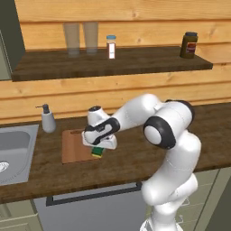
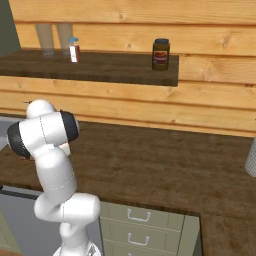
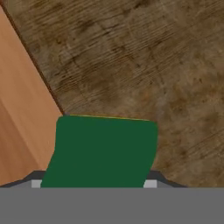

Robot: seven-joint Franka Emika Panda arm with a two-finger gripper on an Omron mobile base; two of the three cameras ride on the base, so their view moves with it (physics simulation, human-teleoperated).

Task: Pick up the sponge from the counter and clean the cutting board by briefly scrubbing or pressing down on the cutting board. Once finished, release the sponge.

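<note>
**Sponge at the board's edge, about to be let go**

The sponge [image 1: 97, 151] sits low at the right edge of the cutting board [image 1: 72, 146], partly over the board and partly over the dark counter [image 1: 135, 164]. In the hand view its green top [image 3: 103, 151] sits between the two finger tips, with the light board on the left and the counter on the right. The gripper [image 1: 98, 146] is right on top of it. The fingers sit against both sides of the sponge, but I cannot tell if they are clamped on it or just starting to part.

What could go wrong? If the scrubbing is not done, the sponge may slip out too soon. If the fingers open while the sponge hangs over the edge, it may tip off the board onto the counter. If the hand lifts before the fingers are well apart, the sponge may stick and be dragged along. The soap bottle [image 1: 48, 119] stands to the far left of the board, near the sink [image 1: 16, 155], well clear.
</note>
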